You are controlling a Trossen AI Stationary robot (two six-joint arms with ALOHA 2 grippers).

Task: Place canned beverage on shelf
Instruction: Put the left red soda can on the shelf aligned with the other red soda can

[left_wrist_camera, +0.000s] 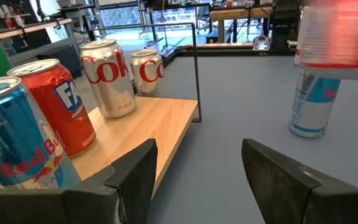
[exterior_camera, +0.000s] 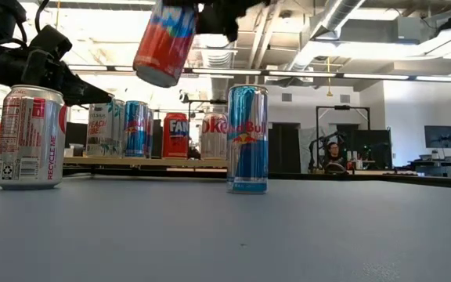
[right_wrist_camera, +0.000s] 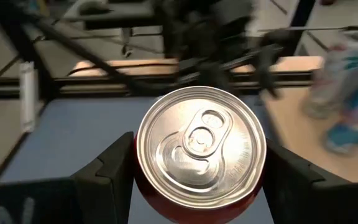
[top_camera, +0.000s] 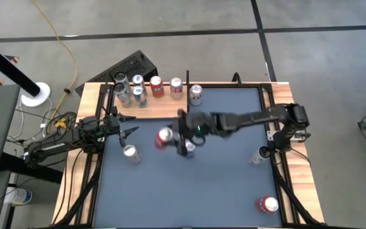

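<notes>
My right gripper [top_camera: 172, 137] reaches in from the table's right to the middle and is shut on a red canned beverage [exterior_camera: 165, 43], held high above the blue tabletop. The shelf [top_camera: 164, 104], a light wood board with thin black posts, stands at the far left and carries several cans [left_wrist_camera: 107, 78]. My left gripper [left_wrist_camera: 197, 155] waits open and level at the shelf's left end, touching nothing. A tall blue-and-silver can [exterior_camera: 247, 139] stands upright on the table below the lifted can. My right gripper pinches the red can's side walls [right_wrist_camera: 143, 186] between its two fingers [right_wrist_camera: 114, 168], one on each side, just below the rim. The fingers come from the table's right, slanting slightly down. The can is lifted clear and tilted, its silver top [right_wrist_camera: 201, 146] facing the wrist.
A silver-and-red can [top_camera: 130, 152] stands near my left gripper. Another can [top_camera: 257, 156] stands at the right edge and a red one [top_camera: 267, 205] at the near right corner. One more can [top_camera: 196, 94] stands off the shelf's right end. Wooden strips [top_camera: 81, 165] edge the table.
</notes>
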